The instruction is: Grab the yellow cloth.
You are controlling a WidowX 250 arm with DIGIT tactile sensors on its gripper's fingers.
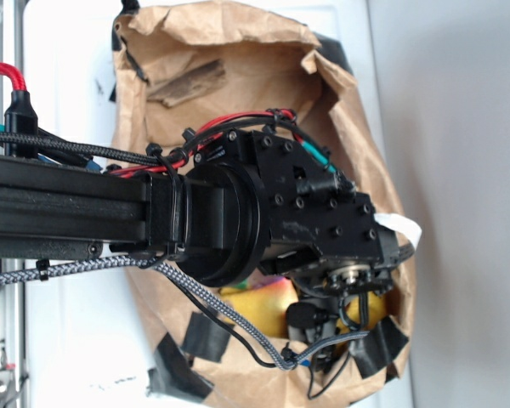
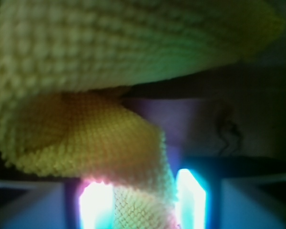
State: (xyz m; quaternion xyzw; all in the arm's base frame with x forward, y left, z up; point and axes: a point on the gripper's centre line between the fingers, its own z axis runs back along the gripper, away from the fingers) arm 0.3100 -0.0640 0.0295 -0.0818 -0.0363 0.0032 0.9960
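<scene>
The yellow cloth (image 2: 95, 138) fills most of the wrist view, bunched into folds with its ribbed weave showing. A fold of it runs down between my two bright fingers (image 2: 96, 205), which press on it from both sides. My gripper (image 2: 143, 205) is shut on the cloth. In the exterior view the black arm and wrist cover most of the scene, the gripper (image 1: 340, 310) points down into the paper-lined bin, and only a patch of the yellow cloth (image 1: 268, 306) shows under it. The fingertips are hidden there.
The brown paper lining (image 1: 212, 51) covers the bin, held by black tape (image 1: 206, 336) at the near edge. A dark strip of wood or card (image 1: 187, 85) lies at the far end. White surfaces flank the bin. No green block shows.
</scene>
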